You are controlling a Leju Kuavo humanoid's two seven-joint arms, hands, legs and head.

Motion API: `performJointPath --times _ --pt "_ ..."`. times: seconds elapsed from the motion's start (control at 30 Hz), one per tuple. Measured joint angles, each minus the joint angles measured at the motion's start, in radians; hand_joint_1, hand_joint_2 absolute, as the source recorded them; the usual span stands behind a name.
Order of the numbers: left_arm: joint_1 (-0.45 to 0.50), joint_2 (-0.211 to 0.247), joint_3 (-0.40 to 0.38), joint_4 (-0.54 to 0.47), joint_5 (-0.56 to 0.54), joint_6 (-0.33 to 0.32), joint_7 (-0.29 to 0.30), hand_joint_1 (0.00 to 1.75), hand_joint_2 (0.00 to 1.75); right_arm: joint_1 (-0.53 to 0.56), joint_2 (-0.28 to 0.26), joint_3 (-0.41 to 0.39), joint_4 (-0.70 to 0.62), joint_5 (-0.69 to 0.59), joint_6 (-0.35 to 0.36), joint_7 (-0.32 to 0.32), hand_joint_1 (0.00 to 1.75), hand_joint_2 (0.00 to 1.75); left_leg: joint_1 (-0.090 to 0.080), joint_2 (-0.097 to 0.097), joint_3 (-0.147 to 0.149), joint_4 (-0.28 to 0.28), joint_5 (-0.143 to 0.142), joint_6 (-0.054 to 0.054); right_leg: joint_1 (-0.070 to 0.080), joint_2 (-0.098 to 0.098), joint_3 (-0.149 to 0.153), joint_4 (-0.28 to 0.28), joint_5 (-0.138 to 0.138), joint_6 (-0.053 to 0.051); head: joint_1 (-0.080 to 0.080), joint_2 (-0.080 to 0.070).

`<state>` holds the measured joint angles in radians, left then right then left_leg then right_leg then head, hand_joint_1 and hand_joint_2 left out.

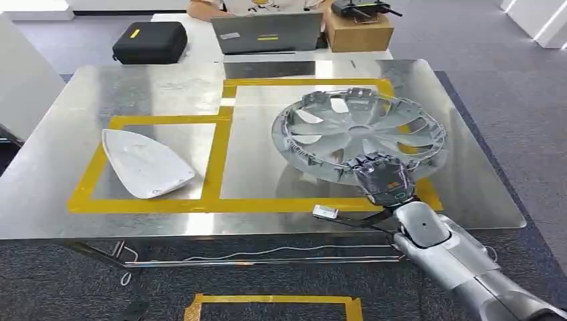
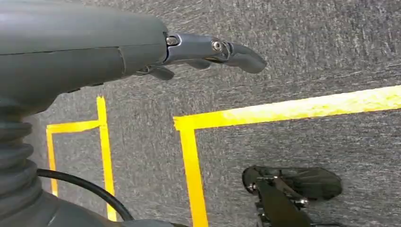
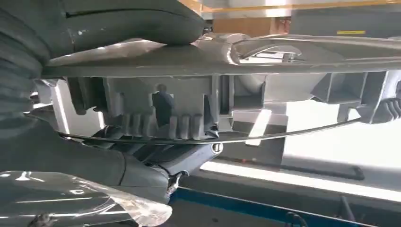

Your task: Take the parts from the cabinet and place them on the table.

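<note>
The right hand (image 1: 382,175) has its fingers (image 3: 156,158) clamped on the near rim of the grey wheel cover (image 1: 361,137), thumb beneath the rim and the darker fingers above, as the right wrist view shows. The cover sits tilted inside the larger yellow tape frame (image 1: 231,144) on the steel desk (image 1: 80,100), its far edge low and its near edge seemingly raised off the metal by the hand. To finish well, I judge the hand should lower that near edge until the whole rim lies flat within the frame, and only then let go, drawing the thumb out toward the robot so it does not drag the cover off its mark. A slippery sheet surface could let it slide. The white shell-shaped part (image 1: 144,162) lies in the smaller frame, well apart from the cover. The left hand (image 2: 208,52) hangs over the carpet (image 2: 307,42), holding nothing, its fingers loosely curled but apart.
</note>
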<state>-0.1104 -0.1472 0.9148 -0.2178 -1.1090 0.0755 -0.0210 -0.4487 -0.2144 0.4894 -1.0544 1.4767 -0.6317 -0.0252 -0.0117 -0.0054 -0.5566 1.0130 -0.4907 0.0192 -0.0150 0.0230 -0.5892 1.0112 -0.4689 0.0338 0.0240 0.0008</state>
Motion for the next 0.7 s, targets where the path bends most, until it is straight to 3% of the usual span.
performJointPath --times 0.1,0.13,0.37,0.4,0.7 --pt "0.0 0.0 -0.001 0.0 -0.003 0.012 0.01 0.0 1.75 -0.003 0.001 0.0 0.0 -0.035 0.003 -0.013 1.75 1.75 0.0 0.0 0.0 0.0 0.0 0.0 0.0 0.0 0.0 0.0 0.0 0.0 0.0 0.0" --pt "0.001 0.0 -0.001 0.0 -0.005 0.021 0.013 0.0 1.75 -0.003 0.002 0.0 0.001 -0.049 0.003 -0.021 0.0 1.75 0.0 0.0 0.0 0.0 0.0 0.0 0.0 0.0 0.0 0.0 0.0 0.0 0.0 0.0" --pt "0.003 0.012 -0.001 0.0 -0.01 0.069 0.027 0.0 1.75 0.001 0.002 -0.002 0.013 -0.091 0.02 -0.051 0.0 1.75 0.0 0.0 0.0 0.0 0.0 0.0 0.0 0.0 0.0 0.0 0.0 0.0 0.0 0.0" --pt "0.004 0.013 -0.001 0.0 -0.01 0.072 0.027 0.0 0.0 0.003 0.002 -0.002 0.014 -0.092 0.023 -0.053 0.0 1.75 0.0 0.0 0.0 0.0 0.0 0.0 0.0 0.0 0.0 0.0 0.0 0.0 0.0 0.0" --pt "0.004 0.016 -0.002 0.0 -0.011 0.059 0.019 0.0 0.0 0.002 0.002 -0.003 0.021 -0.113 0.05 -0.055 0.0 1.75 0.0 0.0 0.0 0.0 0.0 0.0 0.0 0.0 0.0 0.0 0.0 0.0 0.0 0.0"
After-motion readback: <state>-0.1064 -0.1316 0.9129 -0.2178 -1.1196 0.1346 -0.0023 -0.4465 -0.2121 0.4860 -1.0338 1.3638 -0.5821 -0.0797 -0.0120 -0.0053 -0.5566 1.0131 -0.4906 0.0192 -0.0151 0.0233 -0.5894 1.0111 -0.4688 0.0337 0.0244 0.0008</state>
